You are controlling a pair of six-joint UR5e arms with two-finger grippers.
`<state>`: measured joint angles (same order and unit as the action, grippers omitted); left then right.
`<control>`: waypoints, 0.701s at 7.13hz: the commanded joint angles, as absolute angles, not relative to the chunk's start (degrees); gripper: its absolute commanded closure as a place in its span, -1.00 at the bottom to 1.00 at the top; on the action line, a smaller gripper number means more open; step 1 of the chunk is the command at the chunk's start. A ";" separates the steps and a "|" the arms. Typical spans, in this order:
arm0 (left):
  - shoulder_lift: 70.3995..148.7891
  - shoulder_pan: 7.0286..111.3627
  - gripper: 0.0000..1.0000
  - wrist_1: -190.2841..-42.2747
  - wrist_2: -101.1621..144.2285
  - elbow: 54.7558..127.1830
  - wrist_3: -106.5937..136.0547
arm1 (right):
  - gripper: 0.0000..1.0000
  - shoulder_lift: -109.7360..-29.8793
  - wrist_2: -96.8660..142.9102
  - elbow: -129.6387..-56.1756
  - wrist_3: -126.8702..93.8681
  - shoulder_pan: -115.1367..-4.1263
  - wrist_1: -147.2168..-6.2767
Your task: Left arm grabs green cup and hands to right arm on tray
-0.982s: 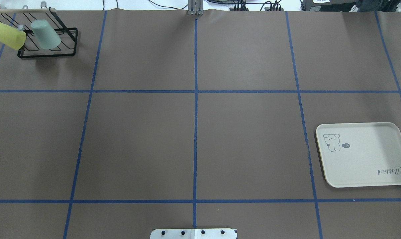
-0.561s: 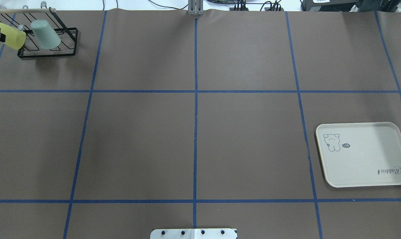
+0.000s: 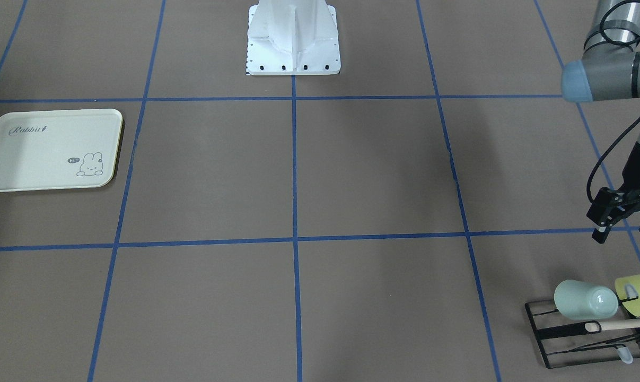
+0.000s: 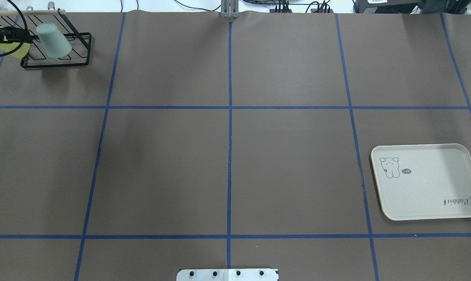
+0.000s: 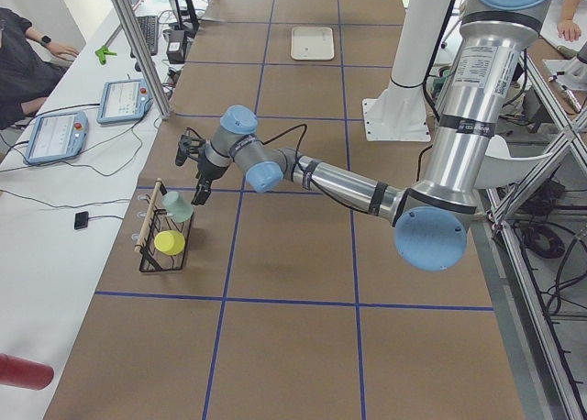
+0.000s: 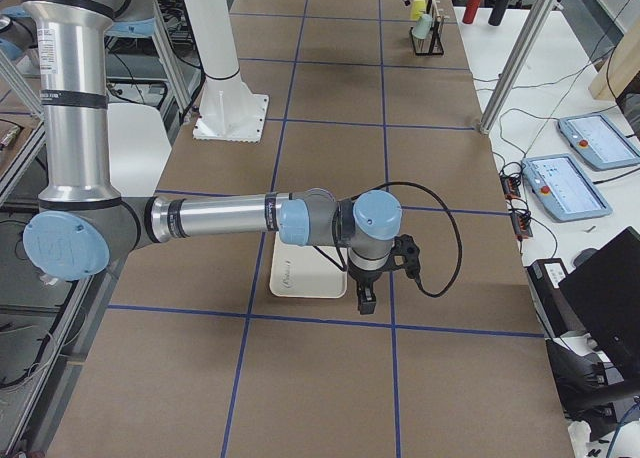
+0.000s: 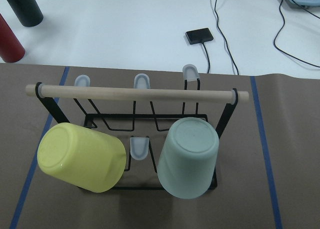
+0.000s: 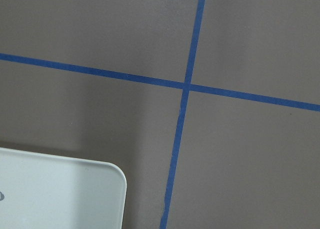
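The pale mint-green cup (image 4: pixel 54 40) hangs upside down and tilted on a peg of the black wire rack (image 4: pixel 55 64) at the table's far left corner; it also shows in the left wrist view (image 7: pixel 187 156) and the front view (image 3: pixel 585 306). My left gripper (image 3: pixel 623 233) is open and empty, above the table just short of the rack; from overhead the left gripper (image 4: pixel 9 35) overlaps the yellow-green cup. The cream tray (image 4: pixel 430 183) lies empty on the right side. My right gripper (image 6: pixel 365 298) hovers at the tray's edge (image 6: pixel 300 278); it is open.
A yellow-green cup (image 7: pixel 82 156) hangs on the rack beside the green cup, under a wooden rod (image 7: pixel 135 95). The white robot base (image 3: pixel 293 37) stands at the near middle edge. Red and black cylinders (image 7: pixel 10 39) stand beyond the rack, off the mat.
My left arm has come into the overhead view from the left edge, and its gripper now overlaps the yellow-green cup. The cups, rack and tray have not moved.
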<state>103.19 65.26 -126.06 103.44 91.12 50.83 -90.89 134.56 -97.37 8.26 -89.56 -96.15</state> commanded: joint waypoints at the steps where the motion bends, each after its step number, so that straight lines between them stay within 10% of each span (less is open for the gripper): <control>1: 106.07 60.67 -1.00 -127.79 95.57 88.08 54.21 | -0.99 -90.88 134.56 -97.30 8.26 -89.47 -96.15; 5: 109.42 58.71 -1.00 -134.56 91.14 79.20 55.29 | -0.99 -90.88 134.56 -97.29 8.26 -89.12 -96.15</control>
